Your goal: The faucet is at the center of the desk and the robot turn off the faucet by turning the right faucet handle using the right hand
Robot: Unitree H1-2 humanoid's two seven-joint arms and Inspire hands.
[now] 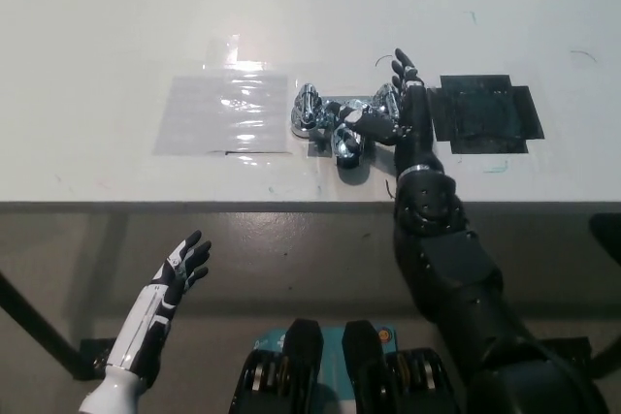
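- 1 chrome faucet [335, 128] was seen at approx. the desk [116, 26] centre, near the front edge, on a small metal base.
- 2 handles were counted: left faucet handle [308, 107] untouched, right faucet handle [386, 104] mostly hidden under the black hand.
- The right hand [398, 113] was laid on the right handle, w/ fingers held straight and fingertips left pointing up past it; an open hand rather than a grip, as far as could be judged.
- Exact contact btwn palm and handle couldn't be told; the hand blocked the view.
- Progress, judged: reach and contact done, turn itself prob. underway or just about to be made. No water was visible, so on/off couldn't be confirmed.
- Left to do, est.: handle to be rotated to its stop, then hand to be drawn back.
- The left hand [179, 269] was held idle below the desk edge at lower left, fingers spread, nothing held.
- Other items counted: 1 clear plastic sheet [223, 113] lying flat just left of the faucet; 1 black tape patch [480, 113] just right of the hand.
- A few small pen marks were noted on the desk top, too small to be read.
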